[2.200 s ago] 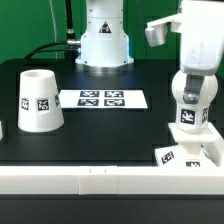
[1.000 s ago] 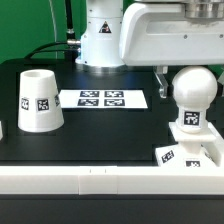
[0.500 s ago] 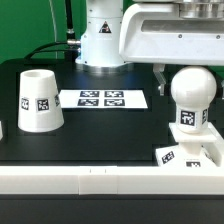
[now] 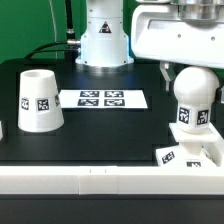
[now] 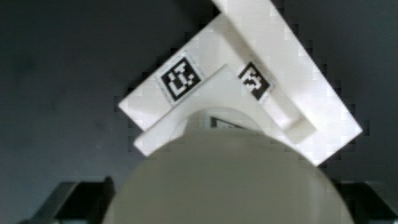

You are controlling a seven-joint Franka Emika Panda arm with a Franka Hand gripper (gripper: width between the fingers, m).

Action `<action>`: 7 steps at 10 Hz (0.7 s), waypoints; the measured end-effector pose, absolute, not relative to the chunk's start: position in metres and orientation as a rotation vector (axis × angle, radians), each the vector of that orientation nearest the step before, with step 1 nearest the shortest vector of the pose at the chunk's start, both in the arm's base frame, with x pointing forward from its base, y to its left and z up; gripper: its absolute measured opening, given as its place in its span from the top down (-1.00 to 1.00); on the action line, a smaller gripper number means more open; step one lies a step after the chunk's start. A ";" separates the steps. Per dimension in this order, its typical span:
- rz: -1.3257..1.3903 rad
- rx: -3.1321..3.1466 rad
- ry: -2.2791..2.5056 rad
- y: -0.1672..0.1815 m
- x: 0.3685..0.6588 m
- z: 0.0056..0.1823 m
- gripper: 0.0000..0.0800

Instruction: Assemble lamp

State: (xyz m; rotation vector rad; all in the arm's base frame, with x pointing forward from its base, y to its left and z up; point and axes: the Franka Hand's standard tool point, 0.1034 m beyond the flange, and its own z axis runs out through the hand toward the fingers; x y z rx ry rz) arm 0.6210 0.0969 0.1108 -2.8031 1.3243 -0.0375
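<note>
The shade (image 4: 38, 100) stands mouth-down at the exterior view's left, a square tag on its side. Next lies the marker board (image 4: 103, 99), with the arm's pedestal (image 4: 105, 40) behind it. At the right the bulb (image 4: 196, 95) stands upright on the base (image 4: 205, 150), both tagged, close to the white front ledge (image 4: 100, 180). The gripper (image 4: 192, 68) hangs over the bulb, fingers (image 5: 80, 196) spread to either side. No tag carries readable writing.
</note>
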 end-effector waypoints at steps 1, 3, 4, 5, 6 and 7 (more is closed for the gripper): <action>-0.029 -2.725 1.469 0.099 0.621 0.111 -0.44; -0.001 -2.611 1.617 0.098 0.622 0.111 -0.44; 0.007 -2.573 1.664 0.098 0.622 0.111 -0.44; 0.010 -2.567 1.670 0.100 0.622 0.111 -0.60; 0.011 -2.607 1.616 0.100 0.621 0.111 -0.60; 0.044 -2.701 1.500 0.100 0.617 0.112 -0.70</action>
